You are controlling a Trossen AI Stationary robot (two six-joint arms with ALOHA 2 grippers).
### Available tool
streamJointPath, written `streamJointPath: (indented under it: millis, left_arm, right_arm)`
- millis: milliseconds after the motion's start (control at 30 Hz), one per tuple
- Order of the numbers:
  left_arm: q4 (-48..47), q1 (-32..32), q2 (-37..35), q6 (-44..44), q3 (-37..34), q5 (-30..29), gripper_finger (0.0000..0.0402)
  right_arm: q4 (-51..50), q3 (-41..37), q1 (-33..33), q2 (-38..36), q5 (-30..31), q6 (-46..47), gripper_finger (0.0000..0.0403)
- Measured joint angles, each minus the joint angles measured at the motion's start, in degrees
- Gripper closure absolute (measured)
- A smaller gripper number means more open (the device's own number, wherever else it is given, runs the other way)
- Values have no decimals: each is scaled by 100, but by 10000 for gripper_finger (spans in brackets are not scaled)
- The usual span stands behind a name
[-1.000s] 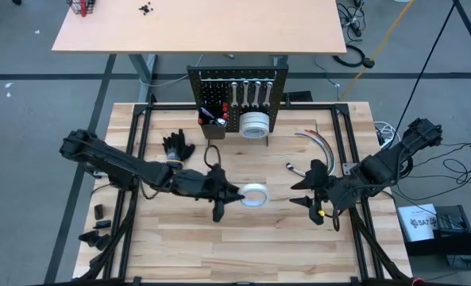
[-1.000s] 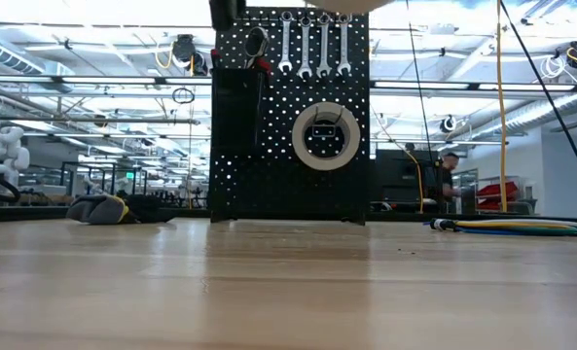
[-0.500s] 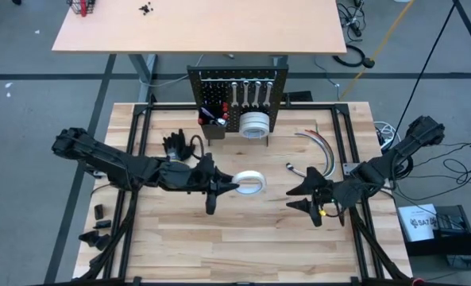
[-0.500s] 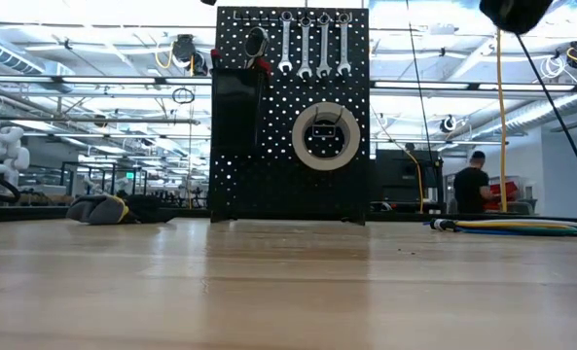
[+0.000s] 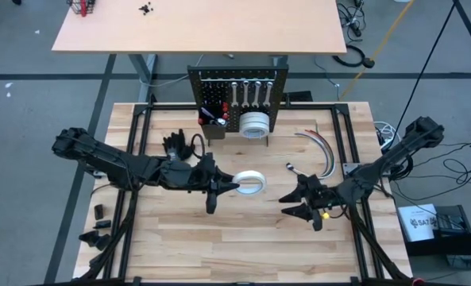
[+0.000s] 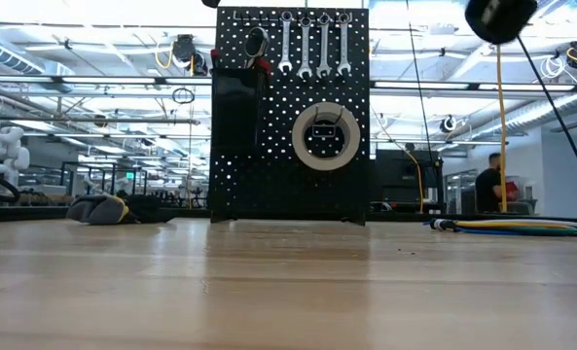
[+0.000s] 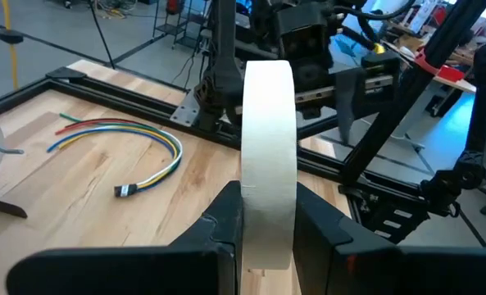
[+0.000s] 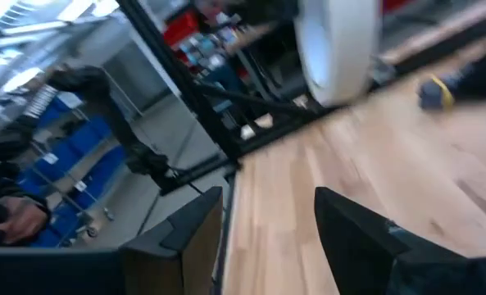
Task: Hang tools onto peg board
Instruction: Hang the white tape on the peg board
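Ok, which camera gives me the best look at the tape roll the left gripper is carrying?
The left wrist view: the tape roll stands on edge, pinched between the left gripper's fingers. The high view shows it as a small white ring at that gripper's tip. The right wrist view catches it blurred. The low view misses it.

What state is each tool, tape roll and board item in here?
Left tool: shut on tape roll, lifted off table.
Right tool: open, empty.
Peg board: upright.
Hung tape rolls: on hook.
Wrenches: hanging in row.
Cables: lying loose.
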Motion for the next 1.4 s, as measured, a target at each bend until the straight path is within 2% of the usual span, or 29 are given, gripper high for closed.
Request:
streamJointPath:
  millis: [267, 433, 567, 767, 933, 1100, 1300, 1400]
  left_arm:
    - [0, 28, 92, 1, -2, 6, 340]
    - [-272, 28, 40, 85, -6, 123, 340]
    - [-746, 31, -175, 156, -7, 129, 340]
    - [-1510, 63, -341, 615, -7, 171, 340]
    - [-1391, 316, -294, 1120, -133, 723, 340]
    - [-954, 835, -108, 1151, -136, 1080, 340]
    - [-391, 1233, -21, 1152, -136, 922, 340]
    - [-373, 1415, 102, 931, -136, 835, 340]
  right_arm:
    - [1307, 1, -7, 392, -24, -892, 216]
    - [1465, 2, -7, 459, 11, -867, 216]
    - [1555, 2, -197, 502, 369, -479, 216]
    - [1721, 2, -535, 926, 300, -344, 216]
    - [1923, 5, -601, 1173, 337, -621, 216]
    - [1903, 7, -688, 1198, 340, -1389, 216]
    - [1662, 11, -1027, 706, 264, -1845, 216]
    - [1068, 11, -1308, 318, -233, -2043, 216]
